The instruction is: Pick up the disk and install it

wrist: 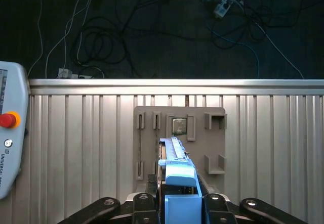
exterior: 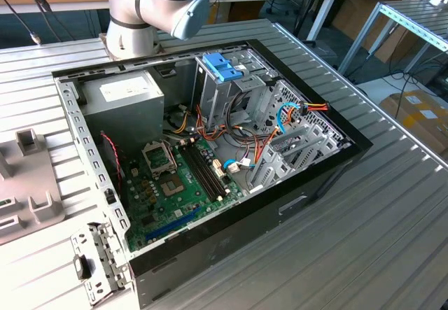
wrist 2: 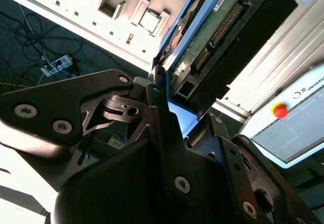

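Light-blue carrier and all, the disk (wrist: 177, 176) sits clamped edge-on in your hand (wrist: 178, 209), which is closed on its sides. Its long axis runs straight out from the hand, over the grey fixture plate (wrist: 217, 133) on the desk (wrist: 76, 133).

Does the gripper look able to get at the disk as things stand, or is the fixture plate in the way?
Likely yes: in the first wrist view the gripper appears to clamp the disk by its blue carrier, above the grey fixture plate, with nothing between.
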Available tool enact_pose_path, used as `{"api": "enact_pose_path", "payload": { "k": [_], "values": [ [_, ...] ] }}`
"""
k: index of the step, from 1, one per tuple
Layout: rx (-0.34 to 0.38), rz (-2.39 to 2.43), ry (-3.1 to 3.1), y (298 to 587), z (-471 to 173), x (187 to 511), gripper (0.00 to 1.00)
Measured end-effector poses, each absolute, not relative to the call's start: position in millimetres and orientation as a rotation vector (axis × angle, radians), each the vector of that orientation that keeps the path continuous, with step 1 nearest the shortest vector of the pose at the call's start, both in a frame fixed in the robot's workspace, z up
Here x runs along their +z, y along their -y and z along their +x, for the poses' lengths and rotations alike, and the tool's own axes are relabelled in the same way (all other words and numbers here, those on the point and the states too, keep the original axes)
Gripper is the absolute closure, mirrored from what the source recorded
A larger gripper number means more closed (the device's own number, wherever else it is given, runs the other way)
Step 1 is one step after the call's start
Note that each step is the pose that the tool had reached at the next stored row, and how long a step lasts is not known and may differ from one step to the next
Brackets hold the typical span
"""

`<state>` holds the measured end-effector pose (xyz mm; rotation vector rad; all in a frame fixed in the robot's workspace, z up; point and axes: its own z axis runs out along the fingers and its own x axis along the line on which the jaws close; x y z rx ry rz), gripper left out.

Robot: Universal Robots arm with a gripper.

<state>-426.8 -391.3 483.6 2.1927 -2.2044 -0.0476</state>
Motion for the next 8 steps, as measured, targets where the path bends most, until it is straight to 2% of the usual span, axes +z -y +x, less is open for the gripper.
{"api": "enact_pose_path", "payload": {
  "k": [8],
  "values": [
    [-0.045, 2.192, 2.203, 391.5, -425.5, 483.2, 0.63]
  ]
}}
